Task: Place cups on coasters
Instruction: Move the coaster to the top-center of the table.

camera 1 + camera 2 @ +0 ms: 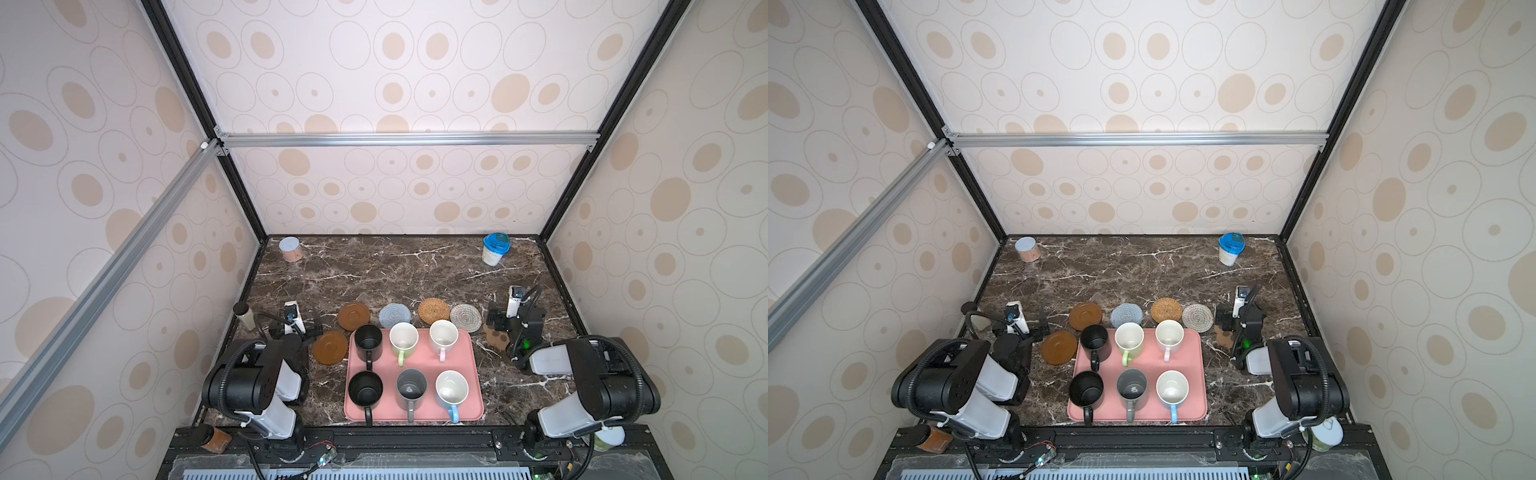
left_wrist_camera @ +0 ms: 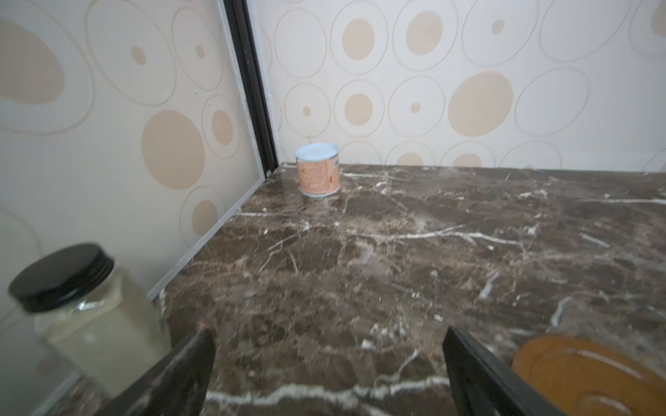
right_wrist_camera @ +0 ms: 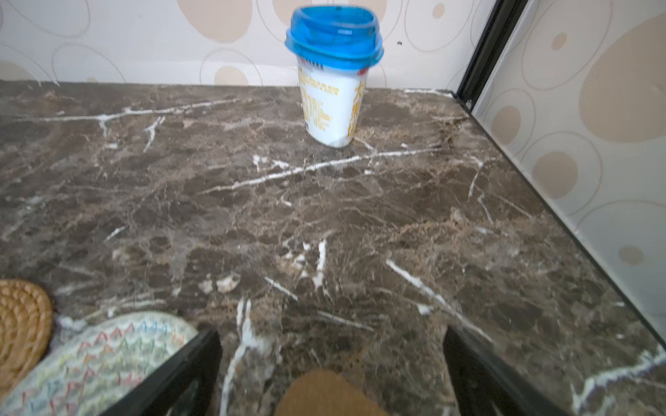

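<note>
In both top views six mugs (image 1: 403, 337) stand on the tray (image 1: 471, 365), handles toward the near edge of the worktop (image 1: 395, 270). The coasters (image 1: 434, 310) arc just beyond the tray, and the black mugs (image 1: 1095, 337) sit nearer the left arm. Left wrist view: left fingers (image 2: 173, 374) apart and empty, pointing away from the mugs, with a brown disc (image 2: 584, 374) beside them. Right wrist view: right fingers (image 3: 479, 374) apart and empty, over the paw coaster (image 3: 324, 392).

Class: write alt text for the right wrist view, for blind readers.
A white plastic tub with a blue lid stands at the back of the dark marble tabletop; the open right end effector frames a brown coaster.
</note>
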Tool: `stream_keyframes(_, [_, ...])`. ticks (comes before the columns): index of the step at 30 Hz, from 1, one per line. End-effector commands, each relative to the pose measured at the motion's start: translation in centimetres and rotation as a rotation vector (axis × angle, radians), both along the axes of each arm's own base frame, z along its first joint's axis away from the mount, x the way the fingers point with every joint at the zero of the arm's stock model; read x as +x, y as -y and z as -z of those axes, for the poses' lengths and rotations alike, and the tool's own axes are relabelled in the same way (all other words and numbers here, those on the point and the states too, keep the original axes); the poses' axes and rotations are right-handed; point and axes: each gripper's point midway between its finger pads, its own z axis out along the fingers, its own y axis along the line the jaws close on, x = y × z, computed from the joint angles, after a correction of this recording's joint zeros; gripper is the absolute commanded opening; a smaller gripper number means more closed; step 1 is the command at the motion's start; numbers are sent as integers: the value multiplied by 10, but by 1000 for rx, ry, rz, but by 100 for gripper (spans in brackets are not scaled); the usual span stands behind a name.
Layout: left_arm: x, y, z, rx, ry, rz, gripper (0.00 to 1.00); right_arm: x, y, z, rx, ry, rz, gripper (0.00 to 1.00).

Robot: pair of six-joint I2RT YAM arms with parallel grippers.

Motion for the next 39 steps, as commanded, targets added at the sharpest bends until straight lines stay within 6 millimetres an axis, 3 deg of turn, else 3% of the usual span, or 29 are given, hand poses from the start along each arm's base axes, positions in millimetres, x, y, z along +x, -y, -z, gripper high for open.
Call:
stream_keyframes(1, [11, -5, -44, -24, 170, -33, 100, 22, 3, -17, 2, 19, 27, 100])
stream_keyframes(4, [49, 4, -24, 1, 21, 11, 100, 21, 2, -13, -9, -5, 32, 100])
stream_keyframes(19, [46, 6, -29, 3, 46, 23, 100, 20, 2, -14, -9, -1, 32, 100])
stream_keyframes(22, [46, 10, -46, 14, 61, 45, 100, 23, 7, -39, -13, -23, 62, 100])
stream_keyframes(25, [53, 5, -68, -39, 8, 8, 100, 24, 8, -84, -16, -88, 71, 100])
stream_keyframes(27, [59, 15, -84, -75, -25, 58, 100, 23, 9, -110, -3, -96, 85, 100])
stream_keyframes(29, [62, 30, -98, -105, -53, 131, 100, 19, 6, -123, 37, -148, 87, 100])
stream_keyframes(34, [70, 53, -104, -248, -179, 199, 100, 4, -4, -118, 181, -313, 122, 100])
stream_keyframes(39, [74, 86, -85, -293, -377, 265, 100, -14, -9, -111, 282, -411, 176, 100])
